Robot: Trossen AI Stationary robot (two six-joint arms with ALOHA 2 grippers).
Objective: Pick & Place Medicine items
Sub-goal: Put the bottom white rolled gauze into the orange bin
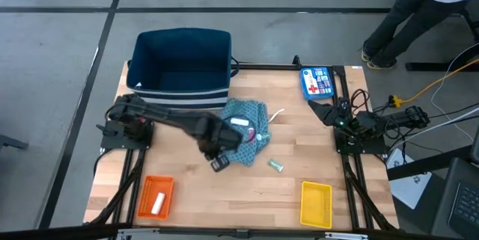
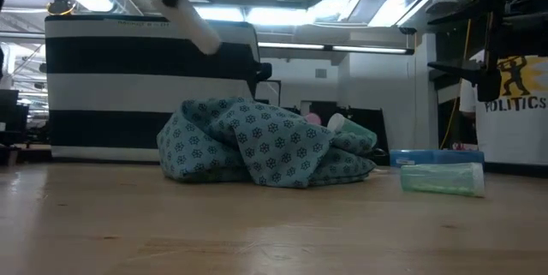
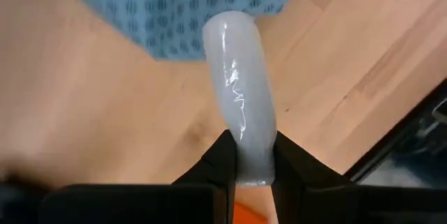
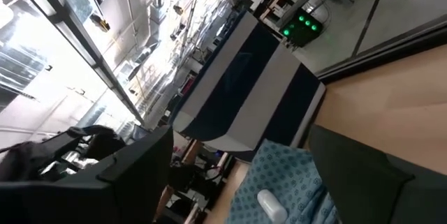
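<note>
We hold a white tube above the table, beside the cloth.

Nearest the front edge of the light wooden table (image 1: 224, 188) we see an orange tray (image 1: 155, 196) with a white piece in it towards the left corner, and a yellow tray (image 1: 316, 203) towards the right. Farther in, a pale green cylindrical piece (image 2: 442, 179) lies on the bare wood. Our left tool (image 3: 251, 175) is clamped on a white, glossy stick-like tube (image 3: 239, 105), lifted clear of the wood just at the near edge of the crumpled teal patterned cloth (image 1: 247, 131); another white piece (image 4: 271, 203) rests on that cloth. The right tool is parked by the right edge, and its fingers stand open. At the far edge sit a dark blue striped bin (image 1: 179, 64) and a flat blue box with a red cross (image 1: 316, 81).
</note>
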